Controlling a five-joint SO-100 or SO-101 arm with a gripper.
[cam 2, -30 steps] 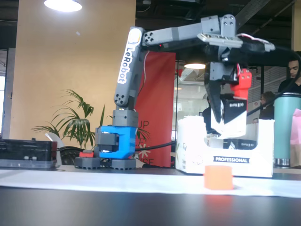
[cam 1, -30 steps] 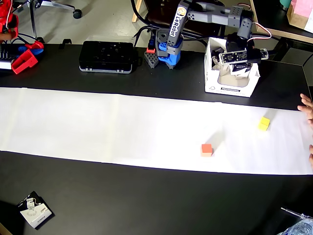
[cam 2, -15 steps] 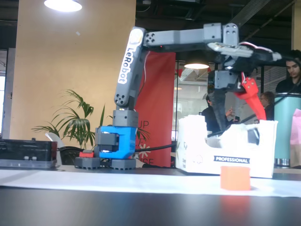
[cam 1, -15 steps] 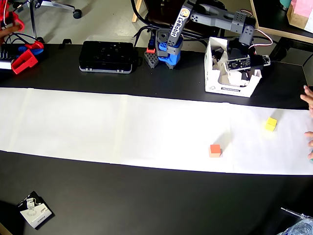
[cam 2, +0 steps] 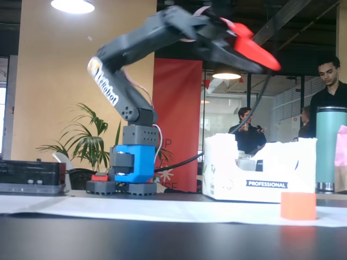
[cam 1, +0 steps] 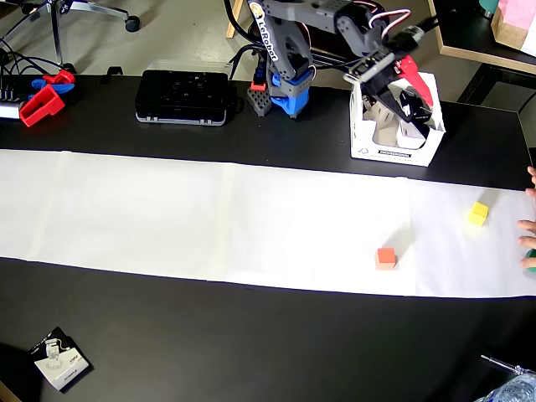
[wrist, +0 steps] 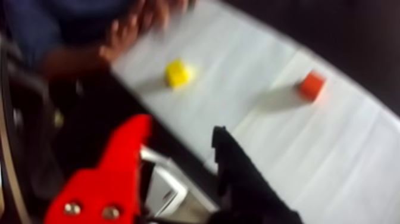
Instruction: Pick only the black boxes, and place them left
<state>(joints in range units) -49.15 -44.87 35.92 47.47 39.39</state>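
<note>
My gripper [cam 1: 414,105] is open, with one red and one black finger, and hangs over an open white container [cam 1: 394,151] at the back right. Dark glossy shapes inside it, partly hidden by the fingers, may be black boxes; I cannot tell for sure. In the fixed view the gripper [cam 2: 265,66] is well above the container [cam 2: 233,179]. In the wrist view the gripper [wrist: 180,128] holds nothing, and a white edge [wrist: 166,189] shows between the fingers. A small black-and-white carton [cam 1: 60,362] lies at the front left.
A white paper strip [cam 1: 167,218] crosses the black table. On it are an orange cube [cam 1: 385,258] and a yellow cube [cam 1: 477,213]. A person's hand [cam 1: 528,226] reaches in at the right edge. A flat black device [cam 1: 182,96] and red parts [cam 1: 42,105] sit at the back left.
</note>
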